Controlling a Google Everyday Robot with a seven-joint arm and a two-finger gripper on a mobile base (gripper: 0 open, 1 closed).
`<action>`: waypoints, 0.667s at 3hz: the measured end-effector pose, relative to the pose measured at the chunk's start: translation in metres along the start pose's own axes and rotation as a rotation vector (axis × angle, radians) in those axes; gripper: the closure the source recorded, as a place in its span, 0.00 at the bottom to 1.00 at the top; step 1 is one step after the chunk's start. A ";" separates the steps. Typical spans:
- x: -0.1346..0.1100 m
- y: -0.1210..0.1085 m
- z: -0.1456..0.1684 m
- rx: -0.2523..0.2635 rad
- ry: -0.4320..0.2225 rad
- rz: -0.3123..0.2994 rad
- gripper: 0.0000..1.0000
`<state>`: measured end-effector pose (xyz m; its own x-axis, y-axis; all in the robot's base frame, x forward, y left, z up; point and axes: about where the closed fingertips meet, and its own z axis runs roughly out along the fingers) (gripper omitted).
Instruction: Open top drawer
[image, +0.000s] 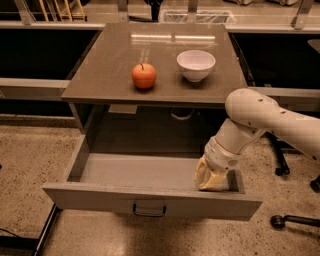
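Observation:
The top drawer (150, 199) stands pulled far out from under the tabletop, its plain grey inside (140, 171) showing and holding a pale flat thing and a round-rimmed thing at the back. Its small dark bar handle (149, 210) is at the centre of the front panel. My gripper (210, 177), pale yellow at the tip, reaches down inside the drawer at its right end, just behind the front panel and close to the right wall. The white arm (255, 117) comes in from the right. No other drawers show.
On the brown tabletop (100, 80) sit a red apple (144, 75) and a white bowl (196, 65). A chair base with castors (290, 220) stands on the speckled floor at the right. Dark shelving runs along the back.

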<state>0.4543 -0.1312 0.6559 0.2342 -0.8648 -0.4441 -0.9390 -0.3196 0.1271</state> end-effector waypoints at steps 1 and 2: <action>-0.007 0.010 -0.008 -0.012 -0.046 -0.009 1.00; -0.019 0.012 -0.022 0.007 -0.040 -0.042 1.00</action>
<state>0.4439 -0.1268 0.6853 0.2633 -0.8344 -0.4842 -0.9304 -0.3523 0.1012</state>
